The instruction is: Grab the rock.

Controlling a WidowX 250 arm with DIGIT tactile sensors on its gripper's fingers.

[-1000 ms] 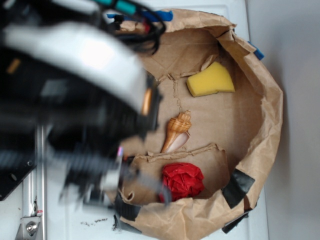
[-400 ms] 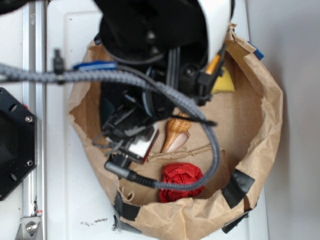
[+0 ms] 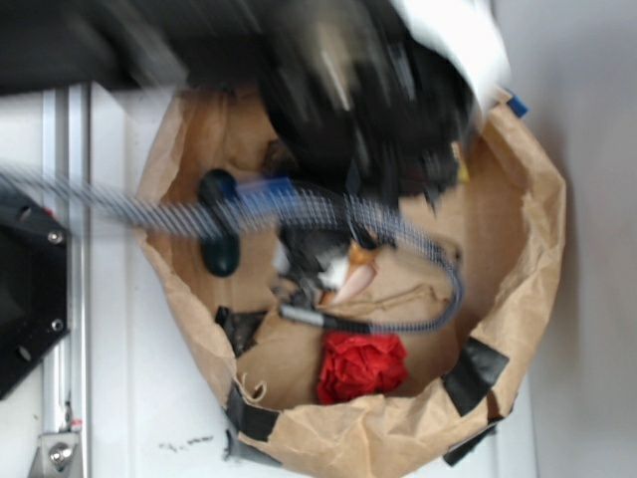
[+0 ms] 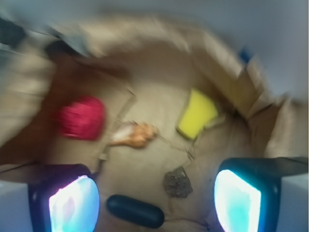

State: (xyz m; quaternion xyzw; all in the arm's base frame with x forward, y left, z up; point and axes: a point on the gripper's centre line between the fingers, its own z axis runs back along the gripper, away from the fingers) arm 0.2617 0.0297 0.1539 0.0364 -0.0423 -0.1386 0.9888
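In the wrist view the rock (image 4: 177, 182), a small rough grey-brown stone, lies on the brown paper between my two glowing fingers (image 4: 73, 205), nearer the right one. My gripper (image 4: 154, 203) is open, empty, and held above the paper. A smooth dark green capsule (image 4: 135, 211) lies just left of and below the rock. In the exterior view the blurred arm (image 3: 368, 90) covers the rock; the capsule (image 3: 219, 244) shows at the left of the paper.
A tan seashell (image 4: 135, 135), a red crumpled ball (image 4: 80, 117) and a yellow sponge (image 4: 197, 113) lie further off on the paper. The crumpled paper bag wall (image 3: 528, 249) rings everything. A cable (image 3: 398, 239) loops over the shell (image 3: 348, 281).
The arm has shifted a little over the bag. The view is blurred from motion. The capsule has come into sight in the exterior view.
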